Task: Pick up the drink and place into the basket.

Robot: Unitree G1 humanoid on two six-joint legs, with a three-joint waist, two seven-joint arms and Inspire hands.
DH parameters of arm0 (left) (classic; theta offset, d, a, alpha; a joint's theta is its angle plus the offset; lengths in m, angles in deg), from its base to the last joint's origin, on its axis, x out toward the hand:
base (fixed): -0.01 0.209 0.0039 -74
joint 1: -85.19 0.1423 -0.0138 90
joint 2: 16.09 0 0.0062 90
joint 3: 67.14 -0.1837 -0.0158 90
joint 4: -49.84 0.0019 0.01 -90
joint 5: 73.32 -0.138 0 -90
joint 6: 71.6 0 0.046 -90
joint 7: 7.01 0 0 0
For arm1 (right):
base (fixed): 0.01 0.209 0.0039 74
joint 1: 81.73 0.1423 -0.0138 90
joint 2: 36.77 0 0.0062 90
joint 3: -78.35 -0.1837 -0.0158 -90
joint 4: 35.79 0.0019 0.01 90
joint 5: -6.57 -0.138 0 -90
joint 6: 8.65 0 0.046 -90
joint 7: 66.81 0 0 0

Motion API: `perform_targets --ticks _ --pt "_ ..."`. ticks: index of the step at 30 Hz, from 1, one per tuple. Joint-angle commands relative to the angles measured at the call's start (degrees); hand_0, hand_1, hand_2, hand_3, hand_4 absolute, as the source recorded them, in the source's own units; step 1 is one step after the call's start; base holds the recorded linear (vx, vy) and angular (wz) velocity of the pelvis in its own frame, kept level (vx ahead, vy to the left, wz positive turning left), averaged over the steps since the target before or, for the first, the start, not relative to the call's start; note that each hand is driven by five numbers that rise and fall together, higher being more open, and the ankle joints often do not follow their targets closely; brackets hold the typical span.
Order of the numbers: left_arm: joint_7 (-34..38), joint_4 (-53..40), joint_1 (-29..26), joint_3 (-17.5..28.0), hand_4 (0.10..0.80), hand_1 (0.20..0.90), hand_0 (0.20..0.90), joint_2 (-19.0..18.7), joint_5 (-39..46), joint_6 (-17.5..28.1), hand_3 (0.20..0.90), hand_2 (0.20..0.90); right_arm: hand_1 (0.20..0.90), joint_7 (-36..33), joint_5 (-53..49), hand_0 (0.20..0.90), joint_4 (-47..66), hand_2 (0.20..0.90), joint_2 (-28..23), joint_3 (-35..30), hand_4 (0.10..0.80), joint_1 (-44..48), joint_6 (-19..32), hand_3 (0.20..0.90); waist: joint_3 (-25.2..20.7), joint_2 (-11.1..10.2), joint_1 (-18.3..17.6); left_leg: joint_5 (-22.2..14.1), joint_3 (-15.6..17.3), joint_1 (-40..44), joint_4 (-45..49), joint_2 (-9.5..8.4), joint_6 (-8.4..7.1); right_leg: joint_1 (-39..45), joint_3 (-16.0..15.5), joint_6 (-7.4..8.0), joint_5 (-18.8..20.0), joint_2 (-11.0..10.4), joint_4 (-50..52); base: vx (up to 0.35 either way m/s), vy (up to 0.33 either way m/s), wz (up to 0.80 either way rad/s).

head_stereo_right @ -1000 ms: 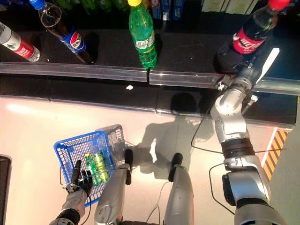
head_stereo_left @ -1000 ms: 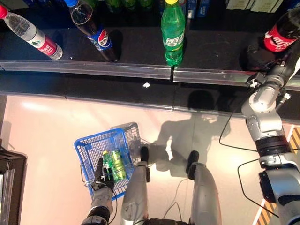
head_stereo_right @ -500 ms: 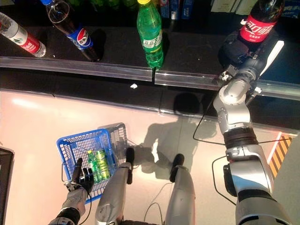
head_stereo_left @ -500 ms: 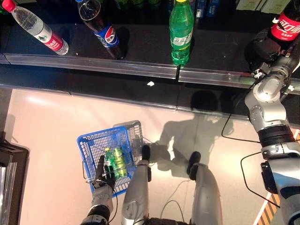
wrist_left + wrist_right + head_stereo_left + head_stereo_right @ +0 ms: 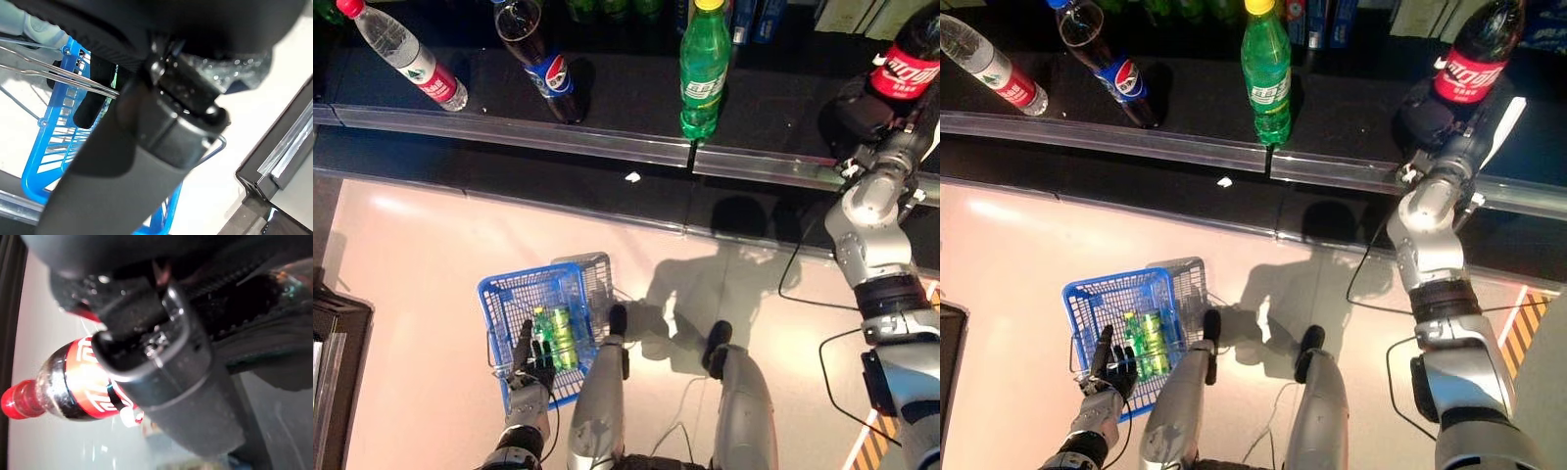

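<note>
A cola bottle with a red label (image 5: 905, 70) stands at the right end of the dark shelf. My right hand (image 5: 860, 106) is at its base, with the fingers curled round its lower part. In the right wrist view the thumb (image 5: 161, 367) lies across the bottle (image 5: 63, 382). My left hand (image 5: 530, 367) hangs low at the left, shut on the thin wire handles (image 5: 58, 73) of the blue basket (image 5: 504, 294). Green cans (image 5: 554, 338) lie in the basket.
On the shelf stand a water bottle (image 5: 406, 54), a dark cola bottle with a blue label (image 5: 540, 64) and a green bottle (image 5: 703, 73). A metal rail (image 5: 558, 142) edges the shelf front. A dark cabinet (image 5: 333, 362) stands at the left.
The camera has shifted, so the shelf bottles sit further right in the picture. My right hand has stayed at the cola bottle. The blue basket hangs as before.
</note>
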Motion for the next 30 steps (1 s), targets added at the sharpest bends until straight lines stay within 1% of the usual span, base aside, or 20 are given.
perform_targets --ticks 1,4,6,8,9,11,13,17,18,20,21,23,26,28,30 --pt "-6.17 -7.49 5.16 3.43 0.100 0.300 0.300 -9.31 -0.52 10.27 0.200 0.300 0.300 2.00 6.66 0.300 16.07 0.300 -2.07 -2.36 0.100 6.20 7.60 0.200 -2.17 -2.72 -2.82 2.16 -0.26 1.30 8.87 -0.26 2.62 8.19 3.17 -0.63 0.75 0.37 -5.80 -0.007 0.016 0.04" --pt "-9.19 -9.18 5.80 4.31 0.100 0.300 0.300 -8.72 1.15 10.81 0.200 0.300 0.300 5.10 7.75 0.300 21.02 0.300 0.00 -3.47 0.100 1.32 7.21 0.200 -3.58 -3.16 -3.34 2.91 0.09 2.55 7.87 -0.03 2.47 9.93 3.15 -0.82 0.91 0.59 -6.73 -0.011 0.035 0.04" --pt "-10.05 -11.66 5.79 4.77 0.100 0.300 0.300 -7.86 0.10 11.83 0.200 0.300 0.300 7.44 8.70 0.300 25.72 0.300 2.01 -3.39 0.100 -2.16 7.26 0.200 -4.54 -3.77 -3.79 3.19 0.60 3.55 7.36 0.46 2.36 11.36 3.08 -1.02 0.62 0.82 -7.09 -0.007 0.029 0.06" --pt "-10.01 -13.25 5.87 4.82 0.100 0.300 0.300 -7.44 -1.51 12.58 0.200 0.300 0.300 9.04 8.58 0.300 27.98 0.300 3.21 -3.39 0.100 -4.66 7.69 0.200 -5.36 -4.22 -4.07 3.24 1.07 4.58 6.92 0.89 2.26 12.65 2.86 -1.18 0.42 0.89 -7.55 0.003 0.010 -0.02" --pt "-10.56 -14.25 5.88 4.89 0.100 0.300 0.300 -7.11 -2.93 13.09 0.200 0.300 0.300 10.99 7.66 0.300 29.16 0.300 4.05 -3.22 0.100 -5.99 8.42 0.200 -5.99 -4.41 -4.25 3.30 1.36 5.22 6.67 1.25 2.18 13.46 2.73 -1.30 0.22 0.95 -7.87 0.018 0.022 -0.06" --pt "-10.15 -14.96 6.16 4.84 0.100 0.300 0.300 -6.90 -3.94 13.44 0.200 0.300 0.300 11.65 7.48 0.300 30.01 0.300 4.59 -3.19 0.100 -6.83 8.24 0.200 -6.32 -4.52 -4.30 3.34 1.48 5.77 6.46 1.44 2.09 14.10 2.67 -1.33 0.19 0.98 -8.13 0.025 0.024 -0.03" --pt "-10.47 -17.23 6.15 4.40 0.100 0.300 0.300 -6.44 -6.75 14.36 0.200 0.300 0.300 14.85 6.71 0.300 33.16 0.300 6.24 -2.43 0.100 -9.15 7.90 0.200 -7.70 -4.84 -4.44 3.46 1.85 6.89 6.26 1.91 1.83 15.83 2.56 -1.36 0.01 0.91 -8.70 0.048 0.043 -0.03" --pt "-12.56 -20.34 7.16 4.71 0.100 0.300 0.300 -5.38 -5.03 14.23 0.200 0.300 0.300 19.49 5.37 0.300 36.34 0.300 8.29 -0.94 0.100 -11.85 6.84 0.200 -9.36 -4.99 -4.23 3.64 2.14 8.75 5.38 2.13 1.66 18.36 2.31 -1.26 -0.08 0.84 -9.93 0.060 0.054 -0.01" --pt "-13.30 -21.88 7.77 5.07 0.100 0.300 0.300 -4.76 -5.68 14.09 0.200 0.300 0.300 21.97 4.67 0.300 37.73 0.300 9.39 -0.09 0.100 -12.82 6.01 0.200 -10.01 -5.07 -4.09 3.73 2.16 9.58 4.67 2.14 1.63 19.36 2.21 -1.13 -0.11 0.86 -10.49 0.072 0.073 -0.02" --pt "-13.37 -23.57 7.93 4.63 0.100 0.300 0.300 -4.21 -7.06 14.60 0.200 0.300 0.300 24.06 3.40 0.300 39.34 0.300 10.42 1.98 0.100 -13.63 4.82 0.200 -10.83 -5.13 -3.80 3.89 2.18 10.36 3.93 2.14 1.61 20.43 2.03 -1.02 -0.11 0.81 -11.09 0.069 0.070 -0.02" --pt "-13.49 -24.99 8.06 4.27 0.100 0.300 0.300 -4.07 -8.77 14.72 0.200 0.300 0.300 26.25 2.47 0.300 40.38 0.300 10.87 3.44 0.100 -14.09 3.77 0.200 -11.34 -5.14 -3.54 3.87 2.11 10.97 3.27 2.07 1.63 21.17 1.89 -0.90 -0.06 0.72 -11.60 0.052 0.066 -0.01" --pt "-14.43 -27.05 8.02 3.45 0.100 0.300 0.300 -3.83 -8.15 14.66 0.200 0.300 0.300 28.48 0.47 0.300 41.44 0.300 11.47 5.38 0.100 -14.52 2.75 0.200 -11.85 -5.05 -3.17 4.03 2.00 11.74 2.49 1.98 1.69 22.15 1.59 -0.76 0.08 0.60 -12.32 0.039 0.064 0.02" --pt "-17.62 -31.30 9.05 2.73 0.100 0.300 0.300 -3.30 -7.93 12.40 0.200 0.300 0.300 31.44 -0.55 0.300 42.55 0.300 13.44 8.96 0.100 -15.62 1.53 0.200 -12.41 -4.90 -2.06 4.09 1.27 12.39 1.56 1.67 1.62 23.33 1.01 -0.49 0.17 0.25 -13.09 0.009 0.051 0.08" --pt "-17.74 -35.50 9.88 0.73 0.100 0.300 0.300 -3.09 -11.59 11.75 0.200 0.300 0.300 31.44 -0.38 0.300 43.17 0.300 14.53 11.58 0.100 -15.88 1.17 0.200 -12.38 -4.88 -1.07 4.19 0.69 12.62 1.06 1.35 1.67 24.09 0.40 -0.41 0.25 0.00 -13.44 -0.013 0.036 0.11" --pt "-19.11 -39.43 10.83 -1.25 0.100 0.300 0.300 -3.66 -15.06 11.14 0.200 0.300 0.300 31.34 0.00 0.300 43.26 0.300 15.36 13.54 0.100 -15.49 0.92 0.200 -12.14 -4.72 0.22 4.25 -0.01 12.65 0.47 1.06 1.70 24.70 -0.48 -0.28 0.34 -0.33 -13.71 -0.040 0.029 0.09"
